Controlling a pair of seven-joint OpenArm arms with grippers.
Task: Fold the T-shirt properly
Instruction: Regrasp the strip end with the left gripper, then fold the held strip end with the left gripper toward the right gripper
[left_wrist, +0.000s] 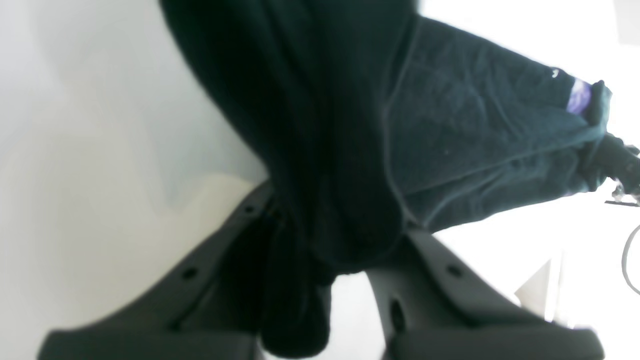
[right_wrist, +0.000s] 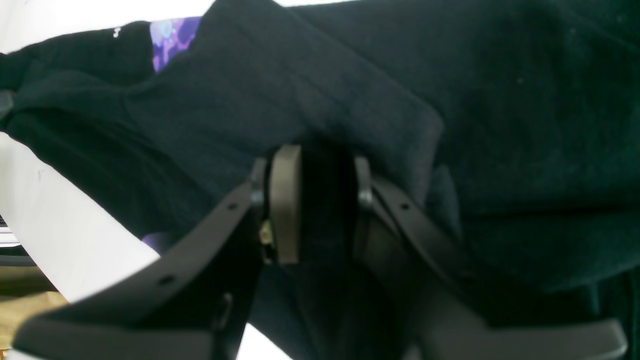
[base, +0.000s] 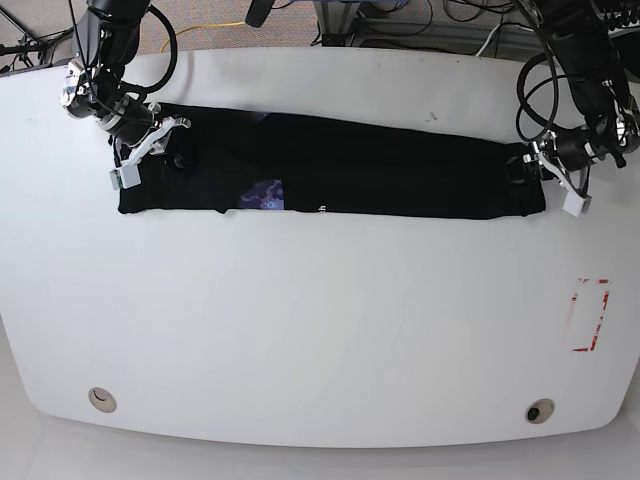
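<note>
Black T-shirt (base: 340, 165) stretched as a long narrow band above the far half of the white worktop (base: 320, 320). Left pincer (left_wrist: 345, 270) and right pincer (right_wrist: 320, 210) each pinching one end, probably to keep the band taut for the next fold.

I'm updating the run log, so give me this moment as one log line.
T-shirt: long band held up off table | left gripper: shut on T-shirt | right gripper: shut on T-shirt
</note>
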